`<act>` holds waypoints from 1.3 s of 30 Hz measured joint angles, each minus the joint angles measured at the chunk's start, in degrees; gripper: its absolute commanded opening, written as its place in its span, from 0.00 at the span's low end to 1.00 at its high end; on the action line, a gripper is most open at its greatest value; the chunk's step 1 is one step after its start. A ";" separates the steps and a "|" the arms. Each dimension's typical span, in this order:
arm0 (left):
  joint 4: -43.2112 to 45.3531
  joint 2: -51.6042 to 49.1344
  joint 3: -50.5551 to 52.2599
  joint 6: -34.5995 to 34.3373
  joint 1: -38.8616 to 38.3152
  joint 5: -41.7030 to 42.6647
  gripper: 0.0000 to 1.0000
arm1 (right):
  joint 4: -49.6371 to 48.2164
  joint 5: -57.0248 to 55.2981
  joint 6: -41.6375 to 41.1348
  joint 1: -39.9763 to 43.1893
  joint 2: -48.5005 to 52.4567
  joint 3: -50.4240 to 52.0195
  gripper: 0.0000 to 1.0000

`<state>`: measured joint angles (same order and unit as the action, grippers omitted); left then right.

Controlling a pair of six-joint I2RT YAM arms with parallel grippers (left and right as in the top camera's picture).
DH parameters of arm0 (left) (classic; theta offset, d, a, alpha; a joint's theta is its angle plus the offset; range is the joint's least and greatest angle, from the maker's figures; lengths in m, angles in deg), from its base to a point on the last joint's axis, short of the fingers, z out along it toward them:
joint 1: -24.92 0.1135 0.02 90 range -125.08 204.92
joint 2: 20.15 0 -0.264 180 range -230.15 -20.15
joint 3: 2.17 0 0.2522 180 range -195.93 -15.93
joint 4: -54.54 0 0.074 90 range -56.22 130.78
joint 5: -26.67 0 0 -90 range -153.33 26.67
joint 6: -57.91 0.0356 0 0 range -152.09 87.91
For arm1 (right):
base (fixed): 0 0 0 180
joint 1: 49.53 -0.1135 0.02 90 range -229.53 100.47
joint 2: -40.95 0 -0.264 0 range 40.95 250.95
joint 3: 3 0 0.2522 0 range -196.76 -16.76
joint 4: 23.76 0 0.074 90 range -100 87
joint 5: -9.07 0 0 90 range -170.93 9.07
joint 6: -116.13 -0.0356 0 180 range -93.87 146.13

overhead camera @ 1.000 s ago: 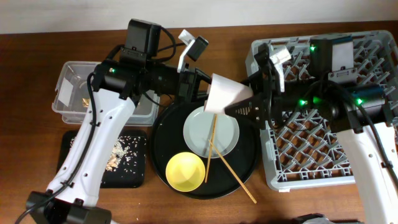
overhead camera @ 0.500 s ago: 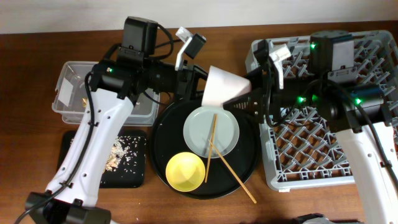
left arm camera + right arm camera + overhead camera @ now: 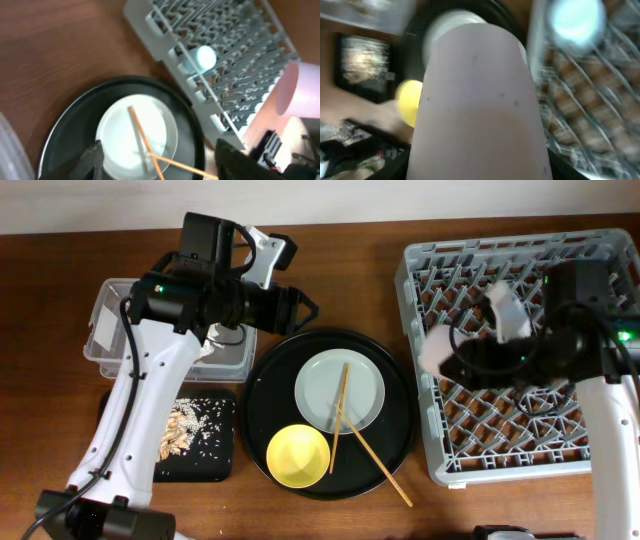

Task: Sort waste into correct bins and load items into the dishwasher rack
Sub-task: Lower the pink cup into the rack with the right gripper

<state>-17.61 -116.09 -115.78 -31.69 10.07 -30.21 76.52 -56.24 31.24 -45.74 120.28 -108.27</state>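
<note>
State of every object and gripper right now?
left gripper: open, empty
right gripper: shut on pinkish-white cup
pinkish-white cup: held sideways over the rack
light-blue cup: in the rack
plate: on the round tray
chopsticks: lying across the plate
yellow bowl: upright, empty, on the round tray
black tray: holds food scraps
clear tub: open, contents unclear

Bare worktop (image 3: 345, 275) lies open behind the round black tray (image 3: 262, 395), between the left arm (image 3: 150, 390) and the dishwasher rack (image 3: 600, 255). The gap between tray and rack is narrow. The right arm (image 3: 580, 350) and its pinkish-white cup (image 3: 437, 348) cover the rack's middle and the side nearest the tray. The light-blue cup (image 3: 200, 59) sits near the rack's edge. The chopsticks (image 3: 340, 402) cross the plate (image 3: 365, 385), and the left arm overhangs the clear tub (image 3: 112, 298).
</note>
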 measured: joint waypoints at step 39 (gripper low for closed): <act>-2.49 -0.02 0.00 -0.15 0.00 -5.64 0.85 | -22.16 -19.02 -12.83 0.20 0.22 27.65 0.95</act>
<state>-20.11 -116.11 -115.78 -31.84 10.07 -35.85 54.36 -75.26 18.41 -45.55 120.50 -80.62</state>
